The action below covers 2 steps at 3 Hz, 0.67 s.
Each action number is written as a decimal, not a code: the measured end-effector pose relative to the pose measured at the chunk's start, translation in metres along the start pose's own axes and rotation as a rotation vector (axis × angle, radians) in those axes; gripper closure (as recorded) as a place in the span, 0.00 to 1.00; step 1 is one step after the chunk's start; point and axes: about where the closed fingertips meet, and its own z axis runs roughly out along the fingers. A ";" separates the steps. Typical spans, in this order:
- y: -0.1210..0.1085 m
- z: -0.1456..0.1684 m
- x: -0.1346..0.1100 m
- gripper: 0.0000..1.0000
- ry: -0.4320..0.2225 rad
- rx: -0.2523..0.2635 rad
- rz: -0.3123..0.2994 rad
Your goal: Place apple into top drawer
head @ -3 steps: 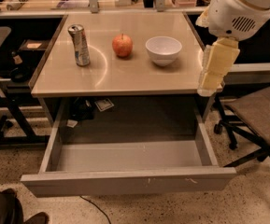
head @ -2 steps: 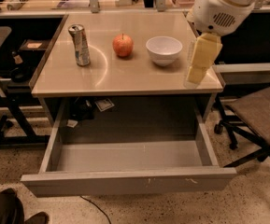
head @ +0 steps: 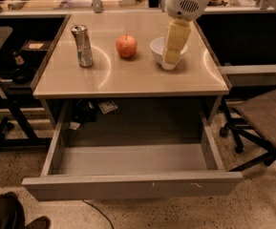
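Gripper (head: 172, 56): over the bowl (head: 156, 46), maybe touching it
Grip: open, holding nothing
Apple (head: 126, 46): left of gripper, on table (head: 128, 80)
Drawer (head: 132, 185): below gripper, pulled out

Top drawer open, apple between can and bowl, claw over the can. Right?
No. The camera view shows the claw over the white bowl, not the can. The top drawer is open, and the apple sits between can and bowl.

Beige table (head: 128, 82) on a speckled floor (head: 266, 209)
Office chair (head: 266, 116) at right, black frame (head: 13, 109) at left; gripper (head: 172, 57) hangs above the table's far right.
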 end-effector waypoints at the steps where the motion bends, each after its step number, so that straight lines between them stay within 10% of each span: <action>1: -0.050 0.041 -0.045 0.00 -0.020 -0.009 -0.046; 2: -0.054 0.042 -0.048 0.00 -0.030 0.001 -0.047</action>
